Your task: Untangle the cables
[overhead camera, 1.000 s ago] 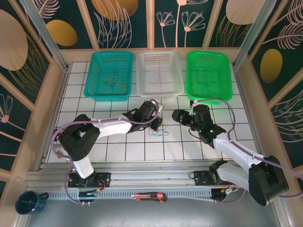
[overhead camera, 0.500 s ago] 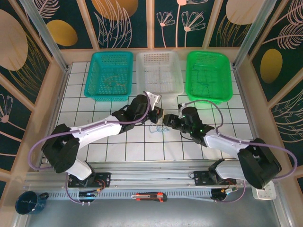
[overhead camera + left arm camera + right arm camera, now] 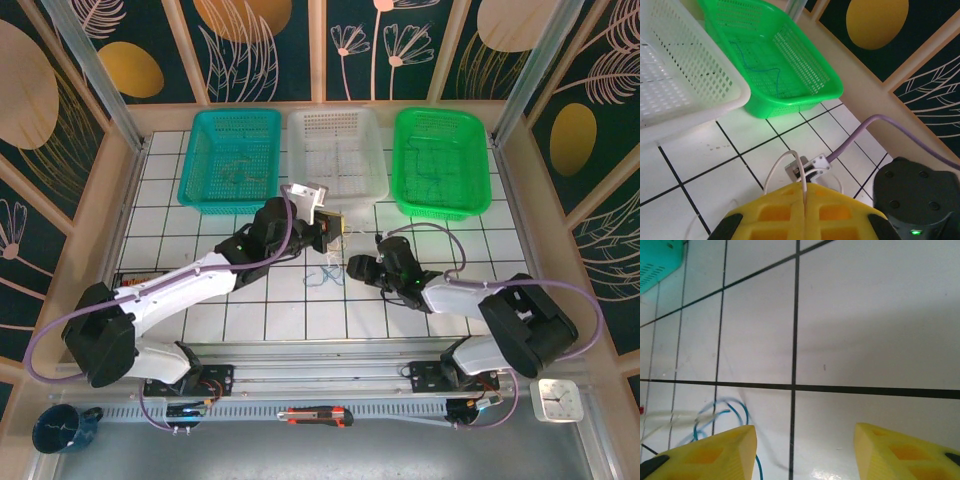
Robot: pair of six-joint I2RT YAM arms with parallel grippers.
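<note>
Scene: white tiled worktop (image 3: 165, 225) with three baskets along the far edge – teal basket (image 3: 232, 205), white basket (image 3: 336, 114), green basket (image 3: 445, 208). Both arms reach in to the middle, their heads near each other. The cables (image 3: 325, 277) lie as a small knot of loops on the tiles between the two claws, in front of the white basket. Left claw (image 3: 804, 192): fingers pressed together, gripping the whitish cable (image 3: 790, 152), which arches up out of the pinch and falls away to the side. Right claw (image 3: 804, 429): fingers apart, nothing between them, low over bare tile; the blue cable (image 3: 746, 415) curls on the tile just beside its left finger, not touching as far as I can tell. A blue strand (image 3: 775, 75) already lies in the green basket. Judged step: pulling apart, mid-task – one strand secured, the knot not yet opened. Next move, by my reading: right claw shifts sideways onto the blue loop, closes on that strand alone, then the arms draw apart slowly so the loops slide and do not cinch. Risk: thin, floppy cord slips the pinch, or two strands are caught at once. Writing: no brand, label or text legible in any view.
</note>
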